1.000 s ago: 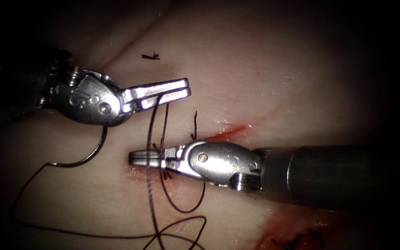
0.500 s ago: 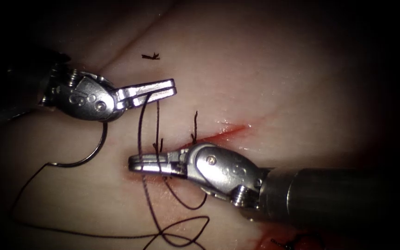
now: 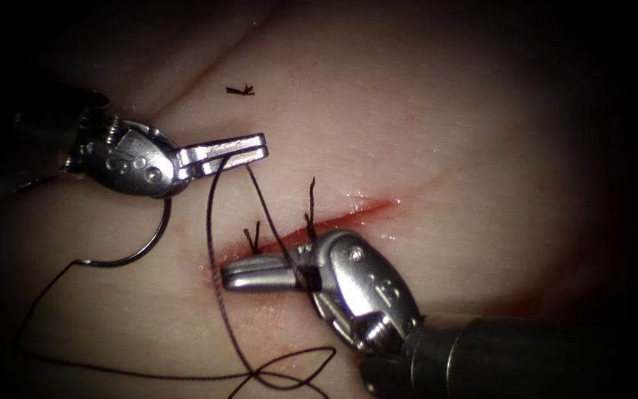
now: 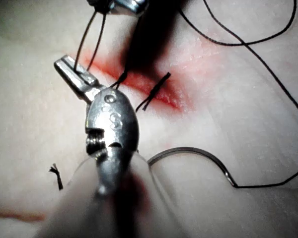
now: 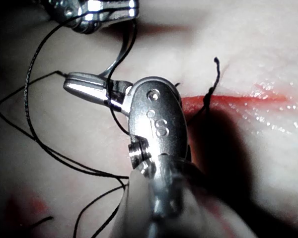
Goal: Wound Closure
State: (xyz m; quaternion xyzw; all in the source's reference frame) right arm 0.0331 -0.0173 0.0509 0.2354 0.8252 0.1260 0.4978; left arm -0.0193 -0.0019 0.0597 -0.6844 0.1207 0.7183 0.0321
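Thread (image 3: 215,222) is clamped by left tool (image 3: 249,150); right tool (image 3: 256,275) is clenched over thread wraps. Needle (image 3: 138,247) is left free on tissue (image 3: 444,133); snagging is risked.

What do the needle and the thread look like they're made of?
The needle, lying free on the tissue left of the cut: probably polished steel, a thin grey curve with a glint. The thread, held by the left tool: dark and matte, faintly twisted, likely braided fibre.
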